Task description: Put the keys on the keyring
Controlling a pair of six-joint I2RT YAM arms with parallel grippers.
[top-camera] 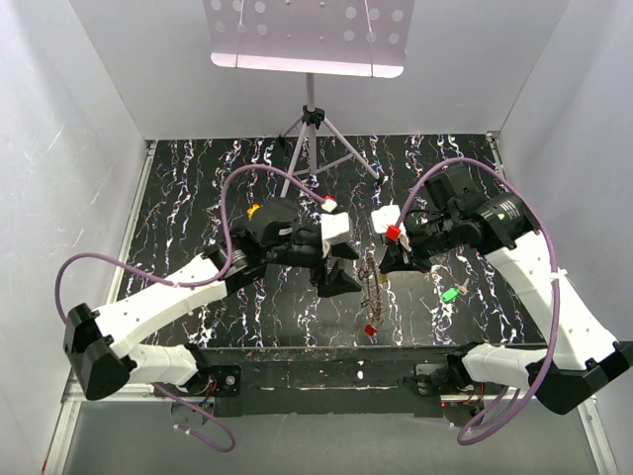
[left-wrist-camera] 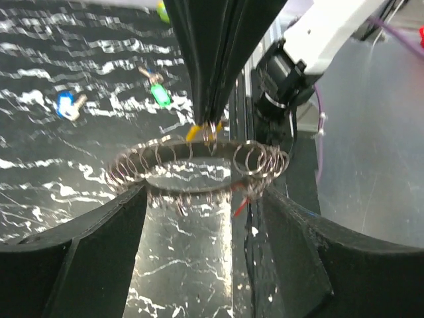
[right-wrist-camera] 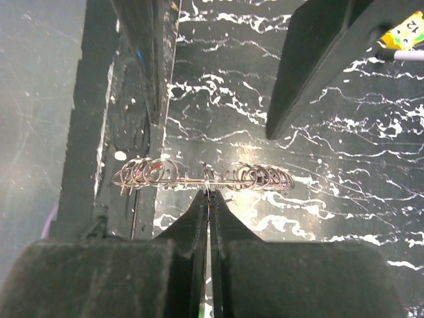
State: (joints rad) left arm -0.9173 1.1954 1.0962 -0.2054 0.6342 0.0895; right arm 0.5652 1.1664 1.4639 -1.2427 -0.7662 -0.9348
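— Overhead, keyring (top-camera: 372,272) held up at centre; green key (top-camera: 450,294) loose on tabletop (top-camera: 198,178). Left wrist?
— Left end effector (left-wrist-camera: 202,193) wide open, straddling it, gripping nothing. Right wrist: right end effector (right-wrist-camera: 209,193) pinched shut on its wire. Thin grip, so keyring could twist or slip.

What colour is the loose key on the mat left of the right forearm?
The key is green; the top external view shows it best.

A black tabletop (top-camera: 198,178) with white marble veining is carrying small items. A silvery green-headed key (top-camera: 450,294) is lying toward its right, a blue-headed key (left-wrist-camera: 64,105) apart from it, and a yellow object (top-camera: 254,210) toward the left.
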